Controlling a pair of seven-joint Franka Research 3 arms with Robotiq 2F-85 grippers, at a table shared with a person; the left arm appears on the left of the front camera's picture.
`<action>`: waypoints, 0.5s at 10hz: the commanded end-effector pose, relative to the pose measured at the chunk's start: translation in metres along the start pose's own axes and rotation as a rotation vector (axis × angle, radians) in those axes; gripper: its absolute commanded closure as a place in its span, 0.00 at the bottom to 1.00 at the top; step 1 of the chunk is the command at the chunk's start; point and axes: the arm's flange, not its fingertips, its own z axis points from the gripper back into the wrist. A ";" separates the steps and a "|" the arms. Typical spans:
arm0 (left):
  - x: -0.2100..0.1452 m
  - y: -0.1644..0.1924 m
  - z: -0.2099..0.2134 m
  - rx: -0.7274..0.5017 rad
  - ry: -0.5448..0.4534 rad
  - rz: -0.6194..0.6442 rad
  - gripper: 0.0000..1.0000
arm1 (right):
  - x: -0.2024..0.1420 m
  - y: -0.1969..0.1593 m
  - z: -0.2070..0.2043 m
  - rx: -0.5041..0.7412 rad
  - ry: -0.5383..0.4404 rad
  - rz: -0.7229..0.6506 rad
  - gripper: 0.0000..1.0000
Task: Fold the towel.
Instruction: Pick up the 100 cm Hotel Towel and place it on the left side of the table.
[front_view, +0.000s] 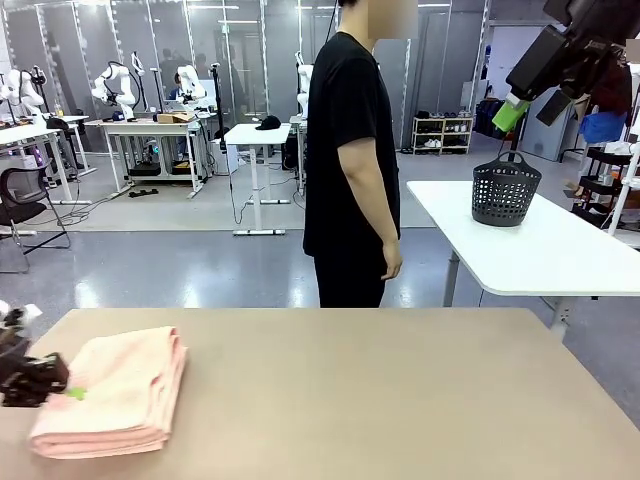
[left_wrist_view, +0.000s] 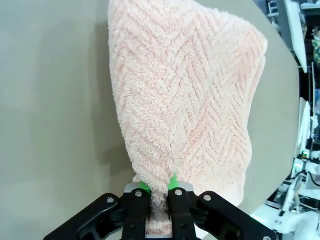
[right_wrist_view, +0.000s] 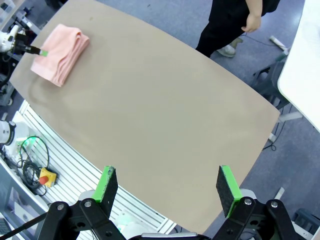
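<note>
The towel (front_view: 115, 390) already lies folded into a thick stack at the left end of the counter (front_view: 380, 400), so I judge little is left but letting go, my left pincer (left_wrist_view: 159, 189) pinching its near edge while my right pincer (right_wrist_view: 167, 184) hangs spread wide, high above it.

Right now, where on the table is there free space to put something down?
The table is bare from the towel across the middle to its right edge, and along the far edge by the person. The left end is crowded: the folded towel lies there, and the left gripper is shut on its edge. The right gripper hangs open, high above.
</note>
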 end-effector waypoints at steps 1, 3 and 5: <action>-0.009 0.020 0.016 0.053 -0.009 -0.059 0.86 | 0.000 0.000 0.000 -0.003 0.001 -0.003 0.00; 0.000 0.040 0.030 0.040 -0.024 -0.085 0.86 | 0.000 0.000 0.000 -0.003 0.001 -0.003 0.00; 0.005 0.047 0.038 0.076 -0.034 -0.097 0.59 | 0.000 0.000 0.000 -0.003 0.001 -0.003 0.00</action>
